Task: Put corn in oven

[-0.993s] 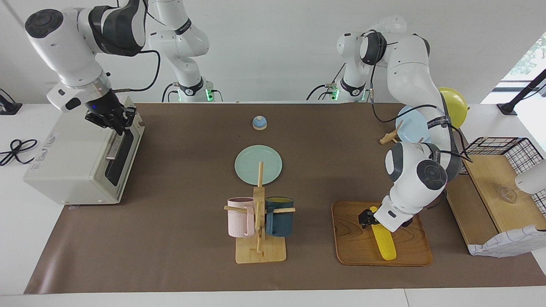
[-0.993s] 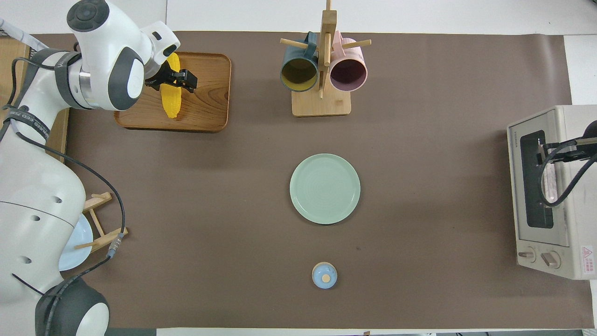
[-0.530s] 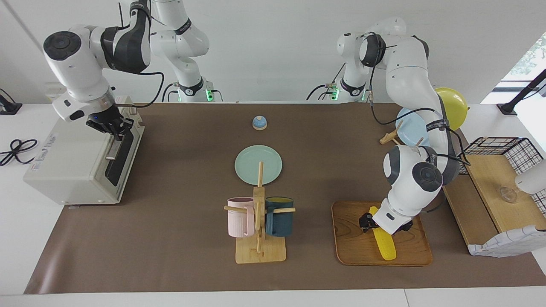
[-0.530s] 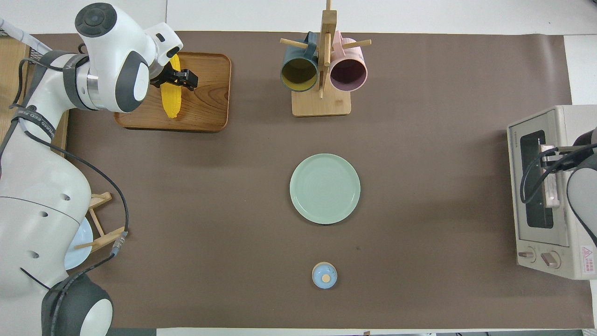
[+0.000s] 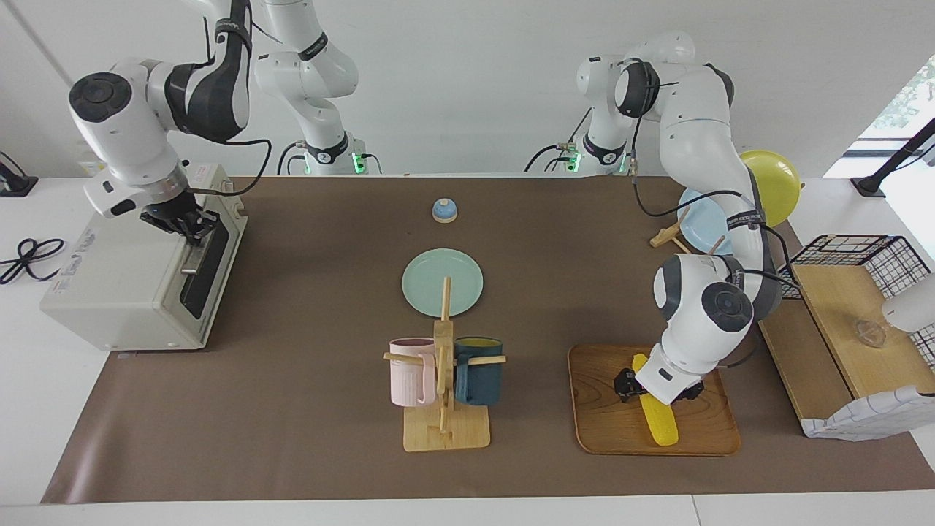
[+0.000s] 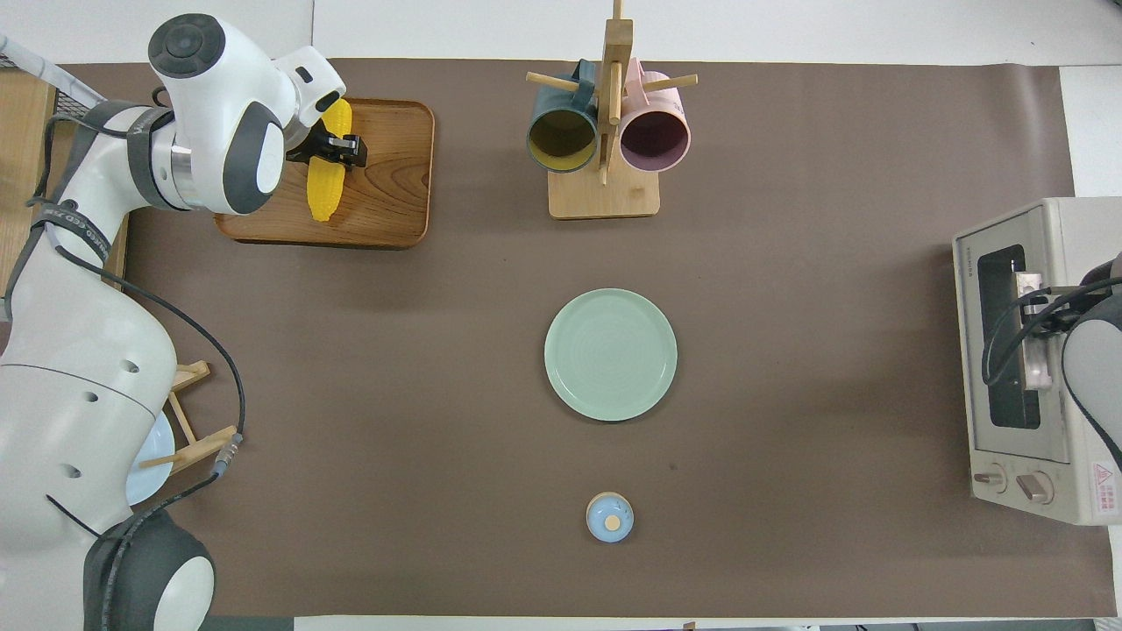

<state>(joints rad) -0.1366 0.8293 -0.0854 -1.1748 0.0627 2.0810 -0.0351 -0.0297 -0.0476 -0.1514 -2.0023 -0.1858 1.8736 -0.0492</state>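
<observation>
Facing view: the left arm bends steeply down over the wooden tray (image 5: 701, 431), its left gripper (image 5: 634, 386) closing across the corn (image 5: 655, 413), which lies on that tray. The right arm folds down onto the oven (image 5: 124, 277); the right gripper (image 5: 186, 226) is pinched on the oven's handle (image 5: 191, 257).

Overhead view: the left gripper (image 6: 337, 149) is closing on the corn (image 6: 326, 175) crosswise on the tray (image 6: 394, 193). The right arm's wrist is beside the oven's (image 6: 1052, 491) handle.

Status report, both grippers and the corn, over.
Left gripper closing on yellow corn cob, which lies on wooden tray. Right gripper shut at off-white toaster oven door handle; door closed.
</observation>
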